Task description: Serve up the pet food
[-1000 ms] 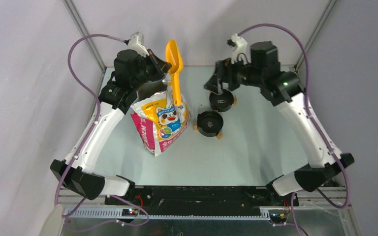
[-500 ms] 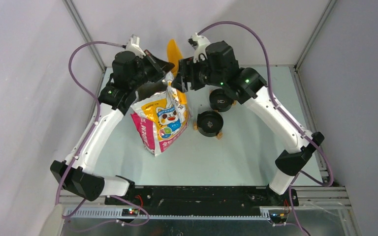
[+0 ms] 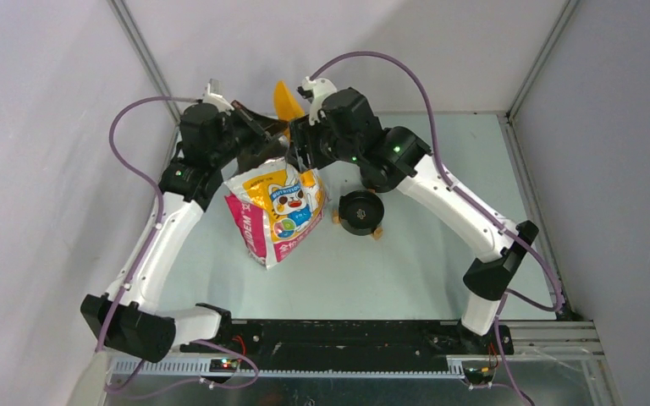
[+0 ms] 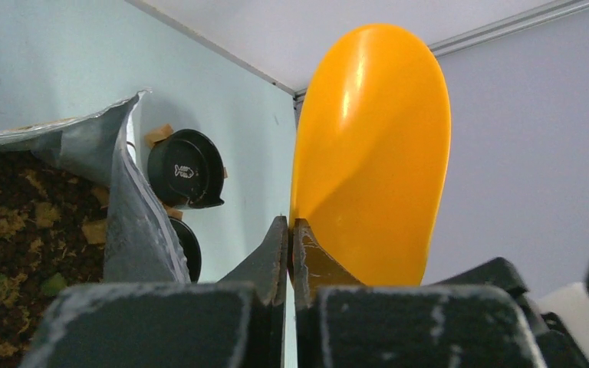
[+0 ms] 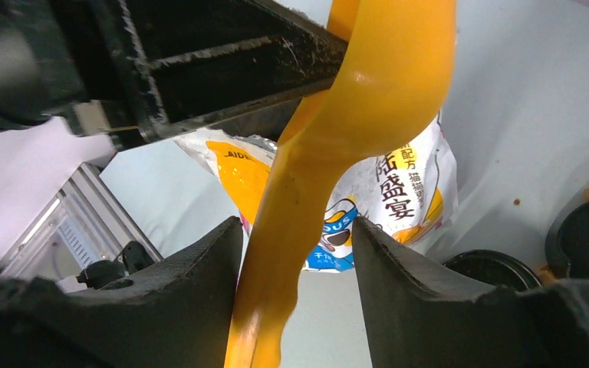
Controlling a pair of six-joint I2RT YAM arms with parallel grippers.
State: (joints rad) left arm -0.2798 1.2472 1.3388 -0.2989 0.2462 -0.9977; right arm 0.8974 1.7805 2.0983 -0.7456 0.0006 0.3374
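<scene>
The pet food [image 4: 15, 245] is brown kibble lying inside the torn-open cartoon-cat bag [image 3: 275, 207], seen at the left of the left wrist view. My left gripper [image 3: 262, 127] [image 4: 289, 226] is shut on the edge of the yellow scoop [image 3: 285, 101] [image 4: 372, 138], holding it up above the bag's mouth. The scoop's handle [image 5: 330, 169] hangs down between the fingers of my right gripper [image 3: 298, 144] [image 5: 295, 222]. That gripper is open, its left finger close to the handle and a gap on the right side.
A black bowl [image 3: 360, 211] with tan feet stands right of the bag. A second black bowl [image 4: 184, 167] sits further back and is hidden under the right arm in the top view. Frame posts and grey walls close in the back.
My right arm swung left from the black bowls to the scoop, and its jaws narrowed around the handle. The left arm drew the scoop a little to the front and left.
</scene>
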